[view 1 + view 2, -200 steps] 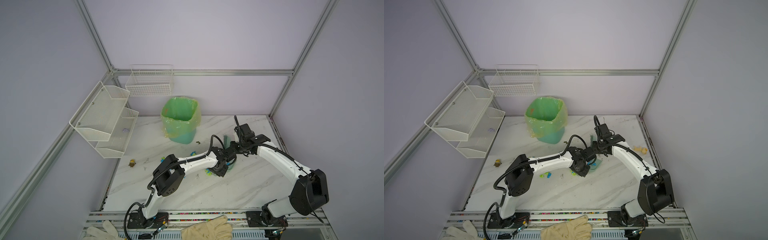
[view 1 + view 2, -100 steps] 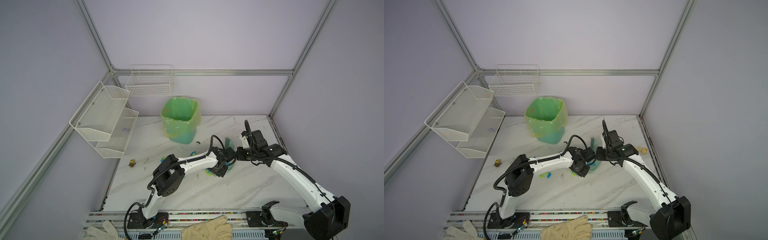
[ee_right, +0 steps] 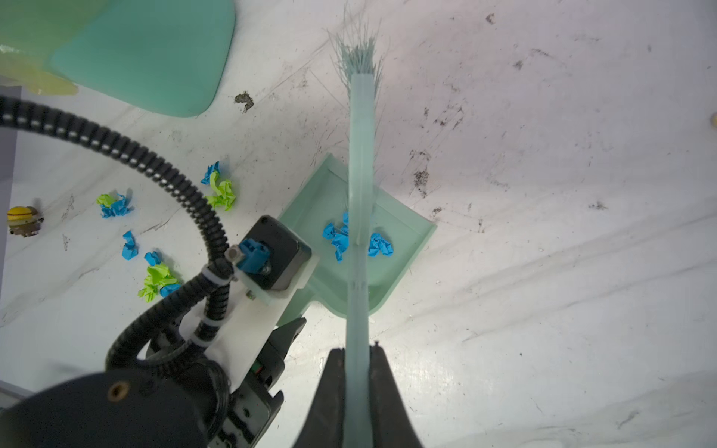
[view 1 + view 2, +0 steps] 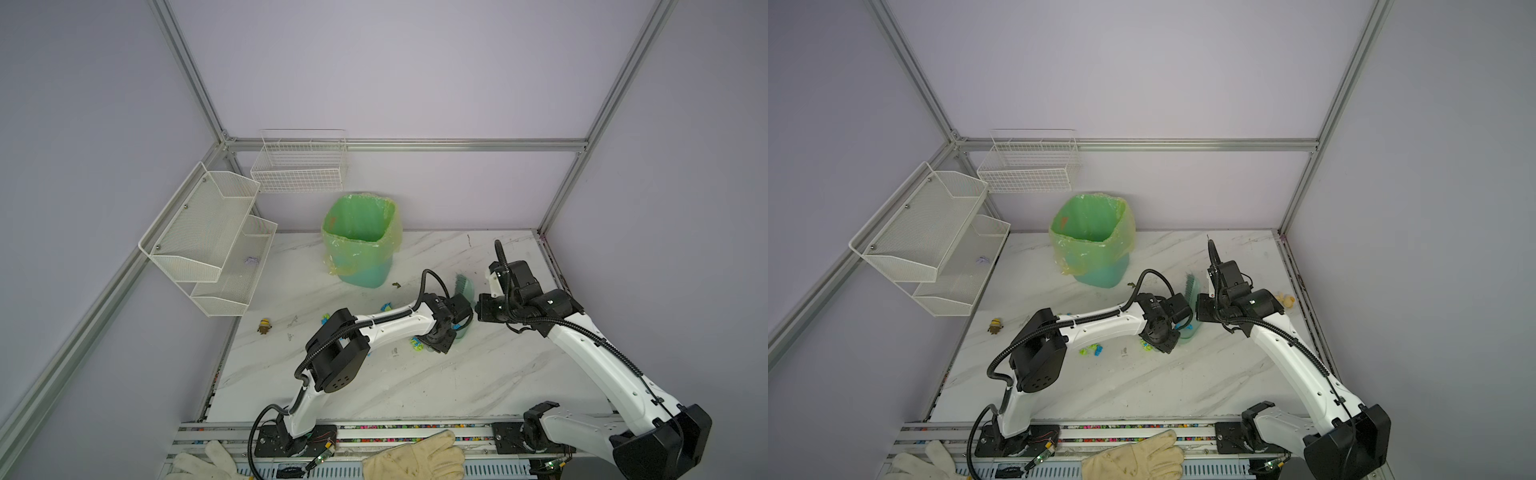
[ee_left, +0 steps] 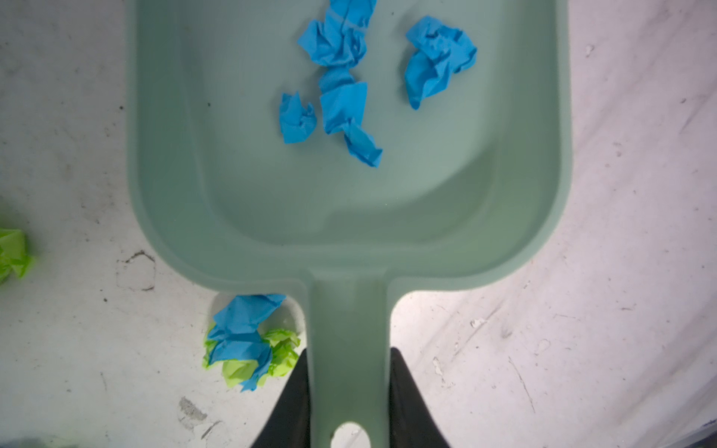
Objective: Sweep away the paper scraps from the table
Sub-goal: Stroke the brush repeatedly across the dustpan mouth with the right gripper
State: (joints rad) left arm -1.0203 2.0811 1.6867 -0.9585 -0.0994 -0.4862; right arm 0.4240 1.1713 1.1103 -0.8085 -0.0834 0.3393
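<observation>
My left gripper [image 5: 348,351] is shut on the handle of a pale green dustpan [image 5: 349,201] that lies flat on the white marbled table [image 4: 457,386]. Several blue paper scraps [image 5: 341,104] lie inside the pan. More blue and lime-green paper scraps [image 5: 240,337] lie on the table beside the handle, and others [image 3: 221,190] lie further left of the pan. My right gripper [image 3: 357,349] is shut on the handle of a pale green brush [image 3: 361,135]. The brush reaches across the pan, its bristles beyond the pan's mouth. Both top views show the brush [image 4: 464,286] [image 4: 1192,289] between the two wrists.
A bin with a green liner [image 4: 361,241] stands at the back middle. A dark speck [image 4: 396,284] lies beside it. A small yellow toy figure [image 4: 264,325] stands at the table's left edge. White wire racks [image 4: 208,241] hang on the left wall. Gloves [image 4: 415,459] lie on the front rail.
My right arm has drawn back to the right and its elbow has swung toward the front right. The brush stays over the pan. The left arm and dustpan have not moved.
</observation>
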